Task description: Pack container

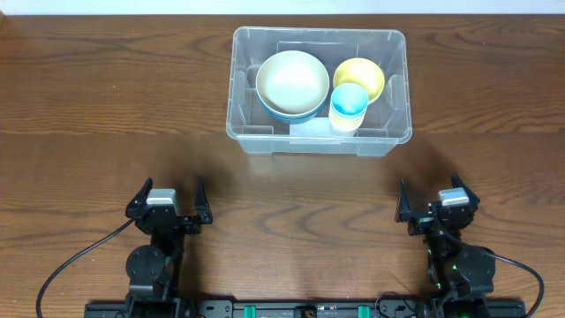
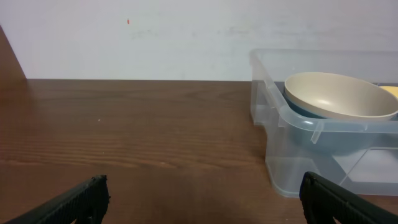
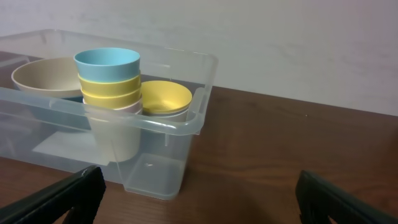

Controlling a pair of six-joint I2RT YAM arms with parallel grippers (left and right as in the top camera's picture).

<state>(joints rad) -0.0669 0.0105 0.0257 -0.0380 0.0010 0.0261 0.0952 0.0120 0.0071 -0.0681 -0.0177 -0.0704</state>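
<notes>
Overhead, the container sits on the brown wooden worktop at the far middle, well apart from both arms. In its left half a beige bowl is nested in a blue bowl. In its right half a yellow bowl lies toward the far wall, and just in front of it stands a stack of cups.

From the right wrist view, the stack has a light blue cup on top, yellow ones under it and a whitish one at the bottom, rising above the container's rim.

At the near edge, the left fingers are spread fully wide with nothing between them. The right fingers are spread just as wide and grip nothing. Both point toward the container.
</notes>
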